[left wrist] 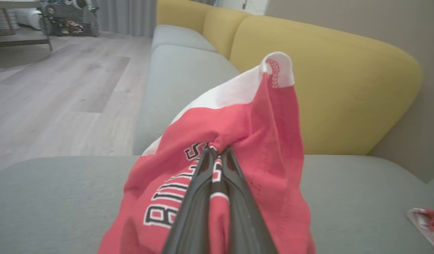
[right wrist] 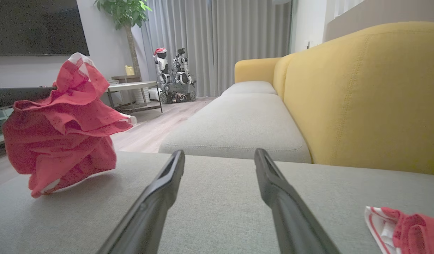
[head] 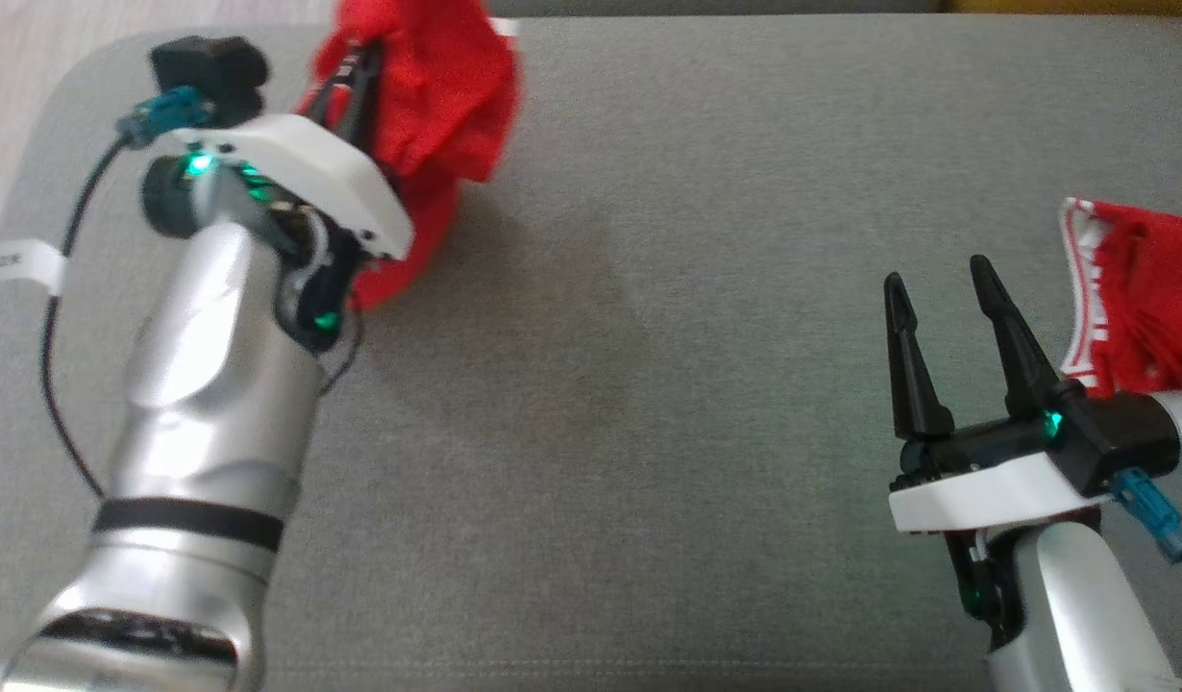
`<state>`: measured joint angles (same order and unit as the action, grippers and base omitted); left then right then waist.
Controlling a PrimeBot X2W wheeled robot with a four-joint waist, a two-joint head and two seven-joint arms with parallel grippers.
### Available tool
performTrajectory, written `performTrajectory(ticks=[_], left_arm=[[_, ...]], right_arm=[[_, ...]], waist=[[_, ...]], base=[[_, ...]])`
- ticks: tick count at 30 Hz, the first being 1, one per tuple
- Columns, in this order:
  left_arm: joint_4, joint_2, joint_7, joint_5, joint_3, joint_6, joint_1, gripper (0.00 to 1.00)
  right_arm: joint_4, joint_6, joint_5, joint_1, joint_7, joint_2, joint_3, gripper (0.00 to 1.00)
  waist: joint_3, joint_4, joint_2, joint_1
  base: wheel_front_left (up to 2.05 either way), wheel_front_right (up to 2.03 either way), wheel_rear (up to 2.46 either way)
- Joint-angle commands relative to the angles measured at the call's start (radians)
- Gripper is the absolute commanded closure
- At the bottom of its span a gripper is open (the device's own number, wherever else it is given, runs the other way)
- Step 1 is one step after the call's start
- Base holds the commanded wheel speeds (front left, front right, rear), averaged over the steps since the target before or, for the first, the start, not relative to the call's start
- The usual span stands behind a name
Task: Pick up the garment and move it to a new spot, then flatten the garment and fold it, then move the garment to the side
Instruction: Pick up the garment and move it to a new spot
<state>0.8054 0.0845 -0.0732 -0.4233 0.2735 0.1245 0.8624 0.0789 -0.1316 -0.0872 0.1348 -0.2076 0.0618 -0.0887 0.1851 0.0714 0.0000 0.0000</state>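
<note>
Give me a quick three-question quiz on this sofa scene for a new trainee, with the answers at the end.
1. True or false: the right gripper is shut on cloth.
2. What is the left gripper clamped on? A) the red garment B) a yellow cushion C) nothing
3. Fill in: the other red-and-white cloth lies on the grey seat at the robot's ____.
Key: 1 false, it is open; 2 A; 3 right.

Crops, occlusion, blur
garment (head: 437,106): top cut by head view's upper edge, blurred; left gripper (left wrist: 217,150) tips buried in its folds, fingers cover part of the lettering (left wrist: 167,201). second red cloth (head: 1144,308): cut by right edge, full extent can't tell.
</note>
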Motion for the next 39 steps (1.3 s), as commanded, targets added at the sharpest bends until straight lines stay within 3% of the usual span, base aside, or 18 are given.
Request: performTrajectory(ticks=[1,7,12,19,20,22,27,31,39], left_arm=[[-0.067,0.021,0.012,-0.013,-0.011,0.006,0.015,1.0],[-0.267,-0.02,0.107,-0.057,0.053,-0.016,-0.061,1.0],[-0.391,-0.033,0.153,-0.091,0.164,-0.098,-0.122,1.0],[-0.385,-0.034,0.104,-0.21,0.38,-0.23,-0.134,1.0],[-0.375,-0.034,0.094,-0.226,0.41,-0.244,-0.131,0.92],[-0.358,-0.034,0.068,-0.257,0.462,-0.266,-0.126,0.0],[-0.319,-0.034,0.017,-0.326,0.546,-0.29,-0.131,0.0],[-0.28,-0.031,-0.041,-0.345,0.534,-0.294,-0.138,0.0],[-0.315,0.094,-0.173,-0.361,0.41,-0.278,-0.215,0.0]], right_arm=[[-0.027,0.001,-0.007,0.014,-0.01,-0.008,-0.018,0.0],[-0.02,0.001,-0.013,0.019,-0.02,-0.01,-0.003,0.0],[-0.014,0.001,-0.021,0.033,-0.028,-0.011,-0.004,0.0],[0.005,0.001,-0.048,0.062,-0.039,-0.011,-0.038,0.0],[0.008,0.001,-0.051,0.065,-0.04,-0.011,-0.04,0.0],[0.016,0.001,-0.057,0.069,-0.043,-0.011,-0.046,0.0],[0.033,0.001,-0.067,0.068,-0.048,-0.011,-0.041,0.0],[0.048,0.001,-0.061,0.053,-0.051,-0.012,-0.024,0.0],[0.076,0.001,-0.052,0.019,-0.05,-0.012,0.009,0.0]], waist=[[-0.018,-0.021,0.0,0.0],[-0.029,-0.071,0.0,0.0],[-0.011,-0.136,0.0,0.0],[0.017,-0.229,0.0,0.0],[0.02,-0.239,0.0,0.0],[0.024,-0.255,0.0,0.0],[0.017,-0.262,0.0,0.0],[-0.003,-0.231,0.0,0.0],[-0.063,-0.122,0.0,0.0]], base=[[0.0,0.0,0.0],[0.0,0.0,0.0],[0.0,0.0,0.0],[0.0,0.0,0.0],[0.0,0.0,0.0],[0.0,0.0,0.0],[0.0,0.0,0.0],[0.0,0.0,0.0],[0.0,0.0,0.0]])
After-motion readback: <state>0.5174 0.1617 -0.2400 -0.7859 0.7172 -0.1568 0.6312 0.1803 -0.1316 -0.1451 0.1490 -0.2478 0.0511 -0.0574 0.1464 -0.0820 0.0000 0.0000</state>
